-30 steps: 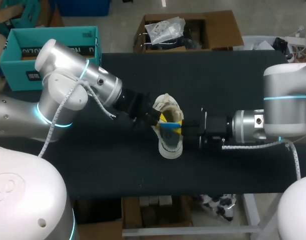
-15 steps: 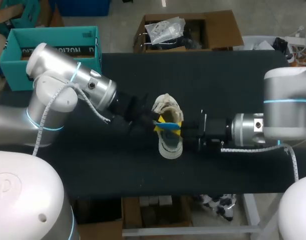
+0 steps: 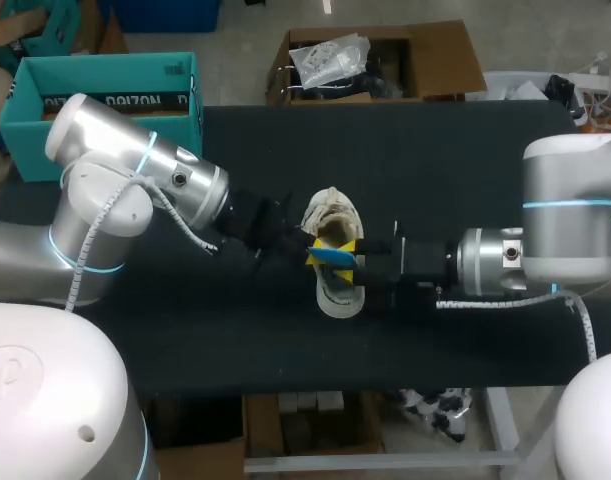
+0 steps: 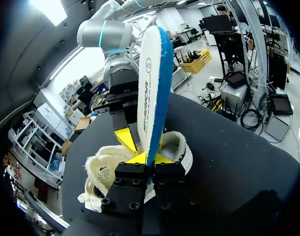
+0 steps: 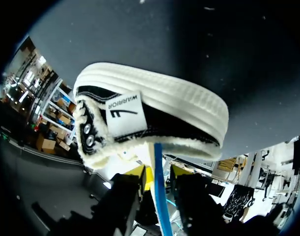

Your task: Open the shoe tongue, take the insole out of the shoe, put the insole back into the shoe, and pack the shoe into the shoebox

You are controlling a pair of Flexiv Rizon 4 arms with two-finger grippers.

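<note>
Both fingers of the left gripper (image 4: pixel 149 160) pinch one end of the blue-edged white foam insole (image 4: pixel 150 83), which stands lengthwise straight out from them, over the cream canvas shoe (image 3: pixel 337 292) mid-table. At the shoe's right, the right gripper (image 5: pixel 158 173) is spread astride the insole.

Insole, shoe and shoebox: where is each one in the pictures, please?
insole (image 4: pixel 149 64), left wrist view, on its white face.
shoe (image 5: pixel 154 93), right wrist view, on its white ribbed sole edge.
shoebox (image 3: pixel 173 100), head view, on its front wall.

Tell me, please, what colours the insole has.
The insole is white and blue, clearest in the left wrist view.
</note>
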